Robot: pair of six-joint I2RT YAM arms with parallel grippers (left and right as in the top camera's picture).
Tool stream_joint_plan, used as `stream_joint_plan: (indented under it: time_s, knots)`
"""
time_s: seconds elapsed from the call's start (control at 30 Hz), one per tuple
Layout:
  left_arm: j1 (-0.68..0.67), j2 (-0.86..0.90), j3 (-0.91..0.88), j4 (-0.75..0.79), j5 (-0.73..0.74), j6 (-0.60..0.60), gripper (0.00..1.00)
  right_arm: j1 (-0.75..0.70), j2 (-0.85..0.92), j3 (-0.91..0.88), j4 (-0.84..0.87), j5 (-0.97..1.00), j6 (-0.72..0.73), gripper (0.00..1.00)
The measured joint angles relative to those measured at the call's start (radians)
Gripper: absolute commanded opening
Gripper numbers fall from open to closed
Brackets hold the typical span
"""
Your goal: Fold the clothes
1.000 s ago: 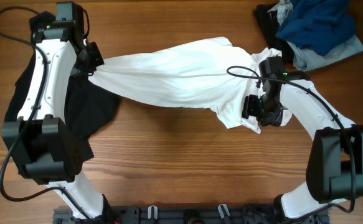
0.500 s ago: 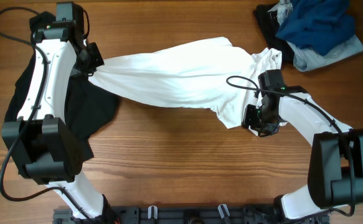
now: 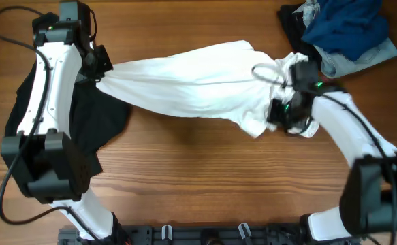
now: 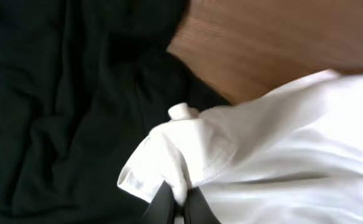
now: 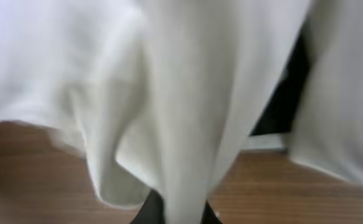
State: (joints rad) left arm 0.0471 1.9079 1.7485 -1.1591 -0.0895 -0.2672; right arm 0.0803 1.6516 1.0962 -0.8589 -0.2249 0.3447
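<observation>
Clamped shut on the T-shirt's (image 3: 191,82) opposite ends, left claw (image 3: 103,71) upper left, right claw (image 3: 278,116) right of centre, worktop (image 3: 198,180) wood showing along the bottom.

Bright even light, soft shadows, right wrist blurred
</observation>
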Motion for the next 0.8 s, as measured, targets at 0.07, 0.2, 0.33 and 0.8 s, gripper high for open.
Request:
stream_joint_plan:
  time_s: [0.07,0.2,0.33,0.8]
  knots:
    - [0.0,-0.033,0.048,-0.013,0.006,0.0,0.04,-0.052,-0.082,0.256,-0.114,-0.008,-0.033,0.04]
    - [0.0,-0.203,0.206,0.014,0.01,0.0,0.04,-0.16,-0.16,0.66,-0.245,-0.011,-0.079,0.04]
    - [0.0,-0.386,0.299,0.053,0.013,-0.001,0.04,-0.262,-0.197,0.973,-0.33,-0.012,-0.108,0.04]
    - [0.0,-0.783,0.314,0.113,0.011,-0.023,0.04,-0.378,-0.23,1.412,-0.478,-0.037,-0.196,0.04]
